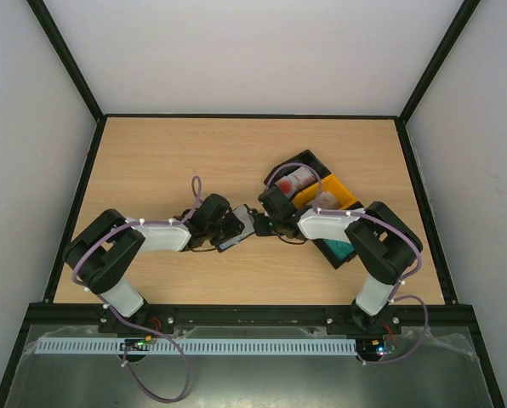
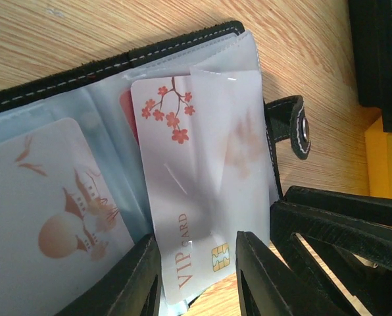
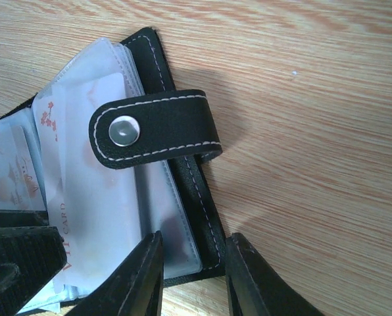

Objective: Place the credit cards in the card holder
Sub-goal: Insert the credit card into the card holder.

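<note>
Pale blossom-printed card reads "VIP CARD", partly tucked in the open black card holder. Whether the left claw or right claw grips cannot be told.

I'm looking at two matching arms, the left arm and the right arm, each built from blocky black joint housings with smooth white links between them. Lavender cables loop along both, held by small white clips. The bases are black. The left gripper and right gripper have matte black fingers with a grainy surface.
</note>
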Tool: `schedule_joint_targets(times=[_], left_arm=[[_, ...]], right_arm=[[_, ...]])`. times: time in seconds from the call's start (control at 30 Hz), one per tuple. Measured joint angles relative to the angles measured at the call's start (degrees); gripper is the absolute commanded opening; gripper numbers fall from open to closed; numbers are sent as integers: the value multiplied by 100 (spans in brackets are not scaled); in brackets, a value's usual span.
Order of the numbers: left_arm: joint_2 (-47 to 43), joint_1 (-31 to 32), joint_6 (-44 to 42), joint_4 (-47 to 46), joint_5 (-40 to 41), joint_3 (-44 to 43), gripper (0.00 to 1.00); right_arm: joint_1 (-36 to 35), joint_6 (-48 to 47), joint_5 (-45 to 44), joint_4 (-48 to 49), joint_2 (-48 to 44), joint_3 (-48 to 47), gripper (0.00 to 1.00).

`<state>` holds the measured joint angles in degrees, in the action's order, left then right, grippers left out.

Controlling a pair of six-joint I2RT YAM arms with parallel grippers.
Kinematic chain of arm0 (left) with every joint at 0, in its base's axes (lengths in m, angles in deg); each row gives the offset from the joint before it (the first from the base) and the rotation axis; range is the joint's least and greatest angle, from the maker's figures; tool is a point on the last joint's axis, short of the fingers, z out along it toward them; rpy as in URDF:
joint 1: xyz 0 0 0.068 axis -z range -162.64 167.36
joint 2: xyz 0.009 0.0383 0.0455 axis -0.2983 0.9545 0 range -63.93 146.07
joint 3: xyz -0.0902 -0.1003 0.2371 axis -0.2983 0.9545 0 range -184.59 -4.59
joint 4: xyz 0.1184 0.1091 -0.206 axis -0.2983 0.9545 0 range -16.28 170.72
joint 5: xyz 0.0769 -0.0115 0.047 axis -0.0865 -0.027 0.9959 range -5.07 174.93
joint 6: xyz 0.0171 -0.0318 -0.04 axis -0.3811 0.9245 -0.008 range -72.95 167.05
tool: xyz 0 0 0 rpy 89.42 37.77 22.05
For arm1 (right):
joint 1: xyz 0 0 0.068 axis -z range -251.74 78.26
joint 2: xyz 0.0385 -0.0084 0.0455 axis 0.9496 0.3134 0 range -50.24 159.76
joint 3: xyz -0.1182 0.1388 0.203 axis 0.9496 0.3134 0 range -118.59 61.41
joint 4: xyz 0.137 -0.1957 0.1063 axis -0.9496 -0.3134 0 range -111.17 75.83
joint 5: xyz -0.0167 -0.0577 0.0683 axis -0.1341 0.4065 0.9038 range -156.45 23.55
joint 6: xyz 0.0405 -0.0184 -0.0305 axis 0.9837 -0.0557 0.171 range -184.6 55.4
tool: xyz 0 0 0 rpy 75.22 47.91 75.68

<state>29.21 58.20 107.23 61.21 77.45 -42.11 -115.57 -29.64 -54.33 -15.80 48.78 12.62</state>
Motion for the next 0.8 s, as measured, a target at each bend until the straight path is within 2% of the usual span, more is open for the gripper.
schedule_joint_targets(times=[0.2, 0.47, 0.8], left_arm=[[28, -2, -2, -44, -31, -4, 33], [-151, 39, 44, 297, 260, -4, 31], [-269, 66, 87, 568, 417, 2, 23]], right_arm=[[11, 17, 15, 4, 0, 0, 27], [-7, 2, 0, -39, -59, 2, 42], [-35, -323, 415, -61, -37, -15, 40]])
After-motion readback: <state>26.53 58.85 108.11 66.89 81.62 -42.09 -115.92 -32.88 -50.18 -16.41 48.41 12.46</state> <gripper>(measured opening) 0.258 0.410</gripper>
